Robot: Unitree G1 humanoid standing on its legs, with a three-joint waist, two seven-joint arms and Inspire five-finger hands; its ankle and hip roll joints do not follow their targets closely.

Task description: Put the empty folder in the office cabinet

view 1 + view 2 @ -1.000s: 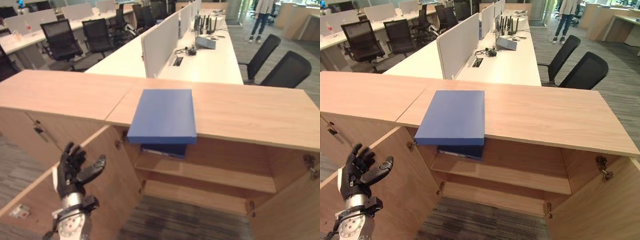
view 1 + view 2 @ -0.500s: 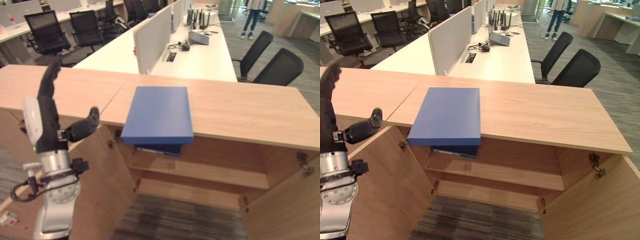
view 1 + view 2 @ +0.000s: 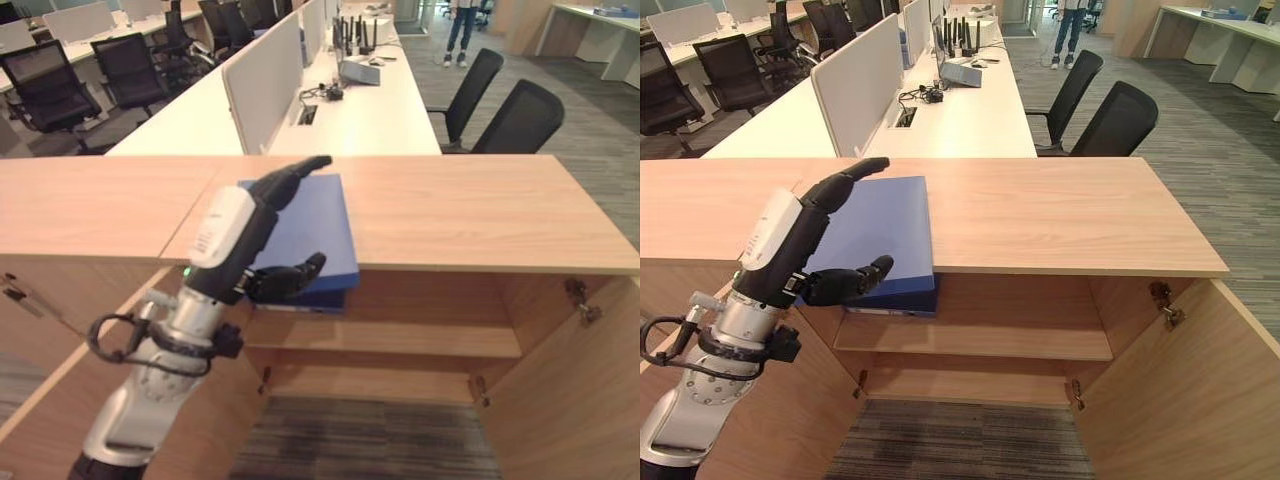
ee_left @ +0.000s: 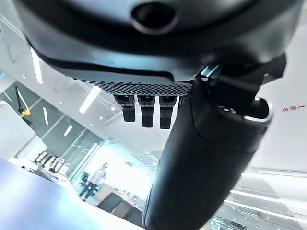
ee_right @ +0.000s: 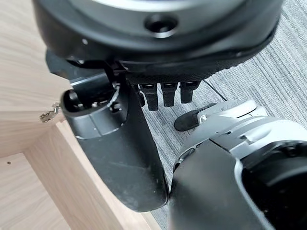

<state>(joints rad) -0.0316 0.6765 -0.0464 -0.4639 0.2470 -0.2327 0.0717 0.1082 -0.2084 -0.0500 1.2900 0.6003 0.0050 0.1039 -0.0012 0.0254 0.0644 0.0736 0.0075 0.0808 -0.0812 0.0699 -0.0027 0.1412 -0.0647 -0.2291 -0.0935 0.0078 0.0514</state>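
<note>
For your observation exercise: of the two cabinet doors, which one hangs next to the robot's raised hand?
The left door, hanging open below the left hand by the folder. The right door has no hand near it.

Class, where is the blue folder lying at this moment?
The blue folder lies flat on the wooden cabinet top, left of centre in the eye views, its near end jutting over the open cabinet's upper shelf. The left hand reaches over it.

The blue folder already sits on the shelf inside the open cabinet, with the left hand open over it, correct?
Not quite. The blue folder lies on the cabinet's top, its near edge overhanging the open cabinet, as the right eye view shows. The left hand is indeed open at it, fingers above and thumb below.
</note>
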